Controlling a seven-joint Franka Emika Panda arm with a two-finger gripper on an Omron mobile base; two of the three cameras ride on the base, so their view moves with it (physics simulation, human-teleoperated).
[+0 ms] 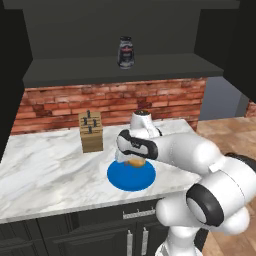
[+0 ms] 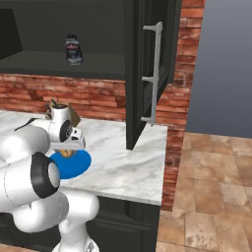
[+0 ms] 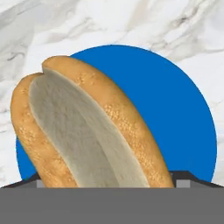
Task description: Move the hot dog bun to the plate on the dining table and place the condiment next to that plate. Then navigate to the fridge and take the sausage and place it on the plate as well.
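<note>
The gripper [image 1: 134,161] hangs low, pointing down, with the hot dog bun [image 3: 83,127] between its fingers. Its fingers are spread wide, one on either side of the bun. The bun is held just above a flat blue plate [image 1: 131,176], with its pale split side up. This plate rests on the marble counter [image 1: 45,170], near the front edge. Behind it a wooden knife block [image 1: 91,131] stands by the brick wall. On the dark shelf above stands a small bottle [image 1: 125,52].
</note>
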